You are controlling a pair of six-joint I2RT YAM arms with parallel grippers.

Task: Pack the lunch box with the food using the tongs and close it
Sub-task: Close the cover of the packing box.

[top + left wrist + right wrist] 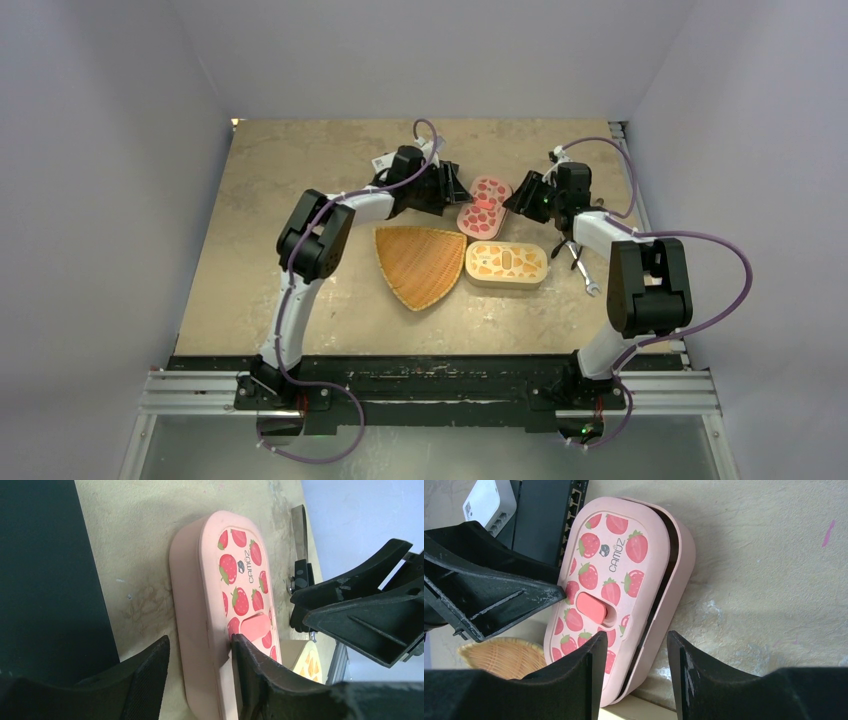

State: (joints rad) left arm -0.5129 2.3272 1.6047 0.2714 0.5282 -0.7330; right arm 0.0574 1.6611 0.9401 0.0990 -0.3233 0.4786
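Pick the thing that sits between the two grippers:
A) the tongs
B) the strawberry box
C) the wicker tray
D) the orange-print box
B: in the top view the strawberry box lies between the left gripper and the right gripper, and each wrist view shows it right at that gripper's fingers.
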